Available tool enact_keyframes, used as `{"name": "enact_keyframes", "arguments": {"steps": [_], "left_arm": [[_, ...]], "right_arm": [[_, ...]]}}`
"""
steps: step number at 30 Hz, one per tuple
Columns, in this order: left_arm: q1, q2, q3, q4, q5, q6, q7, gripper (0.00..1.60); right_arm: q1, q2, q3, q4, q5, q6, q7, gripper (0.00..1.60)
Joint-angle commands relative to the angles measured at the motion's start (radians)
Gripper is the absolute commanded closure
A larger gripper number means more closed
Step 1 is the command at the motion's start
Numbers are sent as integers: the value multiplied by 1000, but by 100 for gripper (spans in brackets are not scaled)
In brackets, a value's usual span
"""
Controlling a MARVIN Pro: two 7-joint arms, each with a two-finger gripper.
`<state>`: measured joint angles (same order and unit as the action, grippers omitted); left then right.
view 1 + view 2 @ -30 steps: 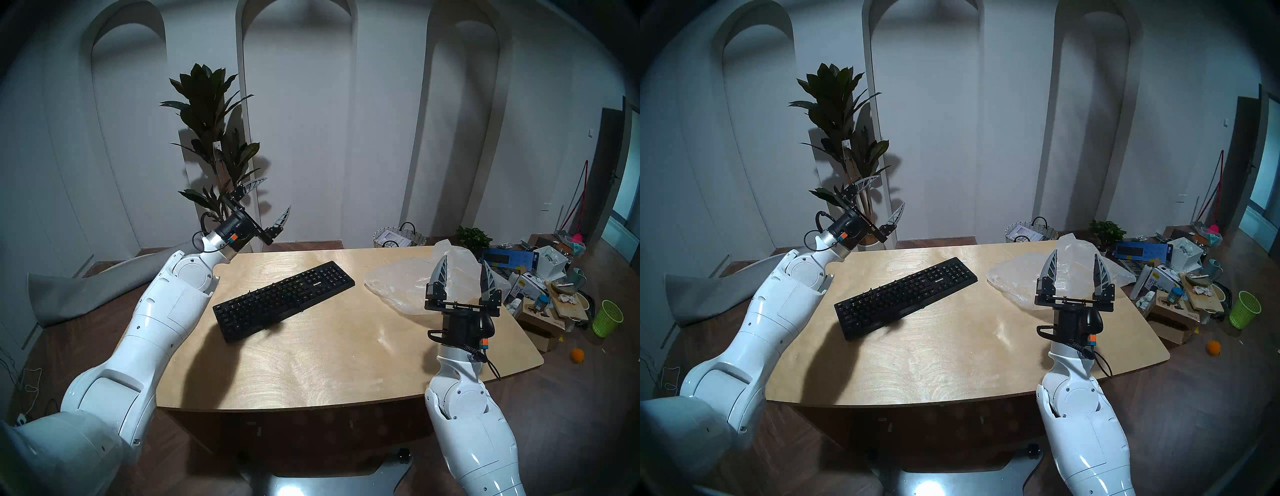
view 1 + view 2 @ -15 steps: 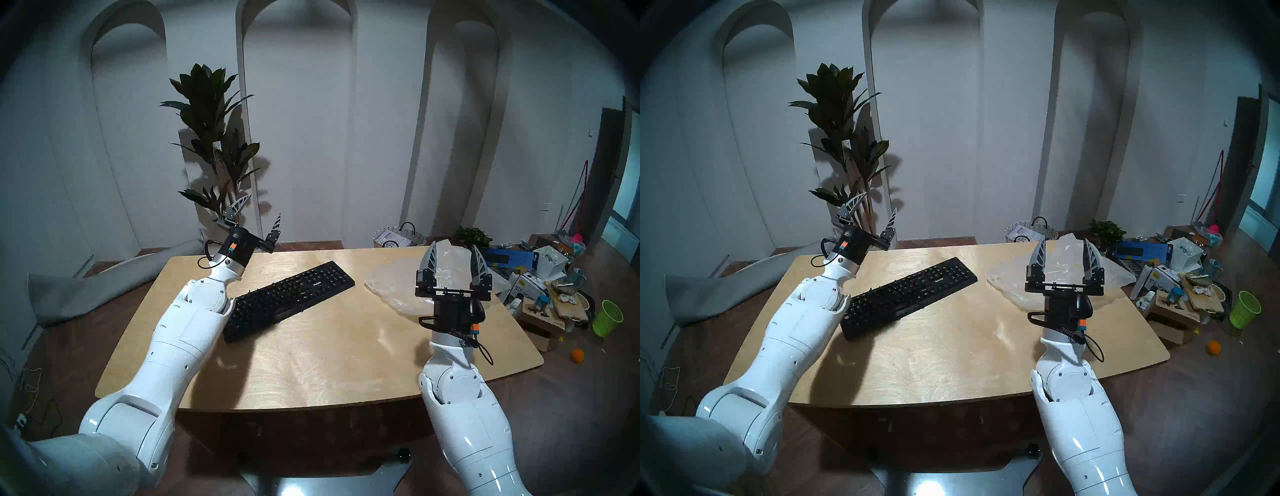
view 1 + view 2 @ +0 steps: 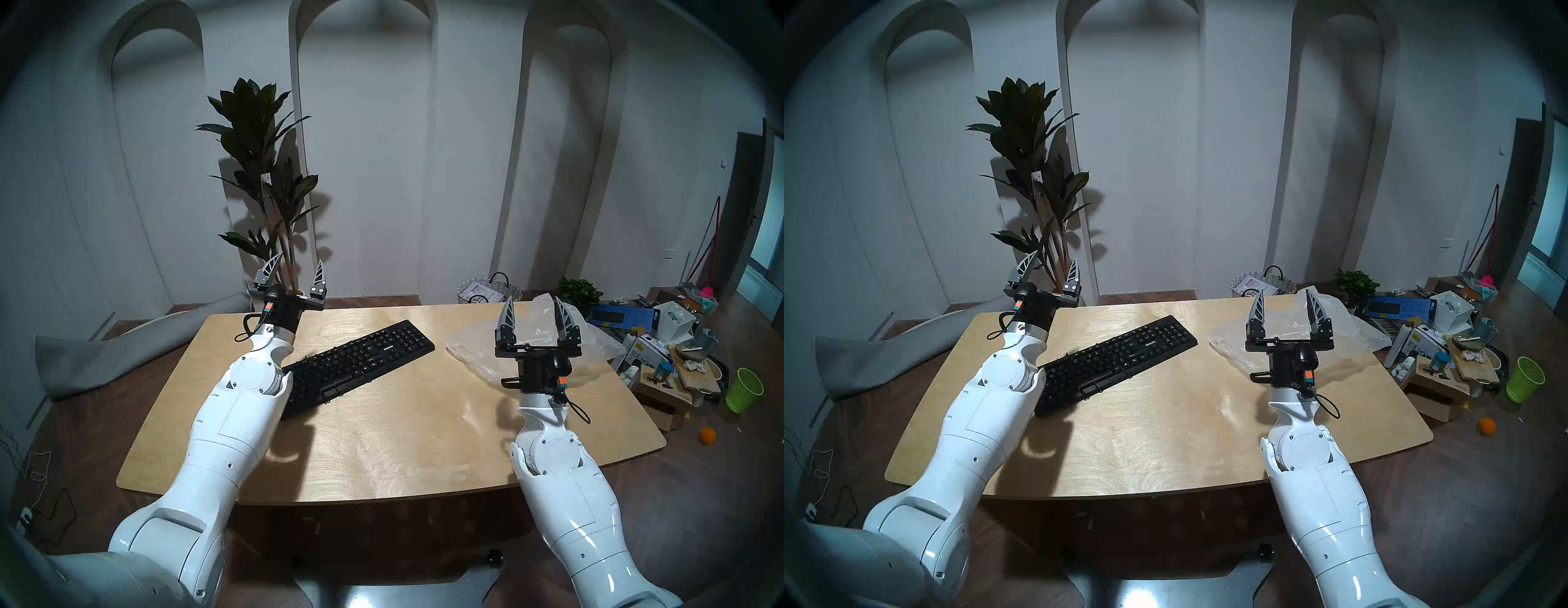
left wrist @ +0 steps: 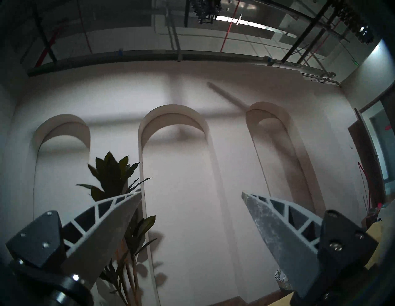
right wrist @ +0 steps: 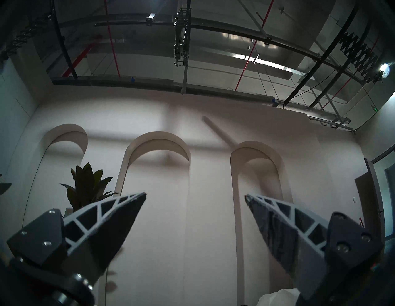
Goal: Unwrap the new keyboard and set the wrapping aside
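Keyboard [image 3: 365,361] lay bare on the worktop [image 3: 403,446], wrapping [image 3: 479,352] beside it. Both grippers, left gripper [image 3: 299,266] and right gripper [image 3: 534,305], hovered with jaws apart, empty.

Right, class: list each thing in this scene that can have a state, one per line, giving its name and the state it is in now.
keyboard: unwrapped, flat on the table, cable wound around it.
wrapping: empty, crumpled on the table's right side, apart from the keyboard.
left gripper: open, holding nothing, raised and pointing upward.
right gripper: open, holding nothing, raised in front of the wrapping.
green basket: upright on the floor.
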<state>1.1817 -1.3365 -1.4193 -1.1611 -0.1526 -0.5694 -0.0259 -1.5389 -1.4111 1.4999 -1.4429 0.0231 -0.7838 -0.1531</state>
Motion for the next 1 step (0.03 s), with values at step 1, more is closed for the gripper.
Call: {"name": "enact_keyframes", "arguments": {"steps": [1], "left_arm": [[50,-46,-3,-78,-60,48,12,0]], "right_arm": [[103,-7,-1,23,14,29,3,0]]}}
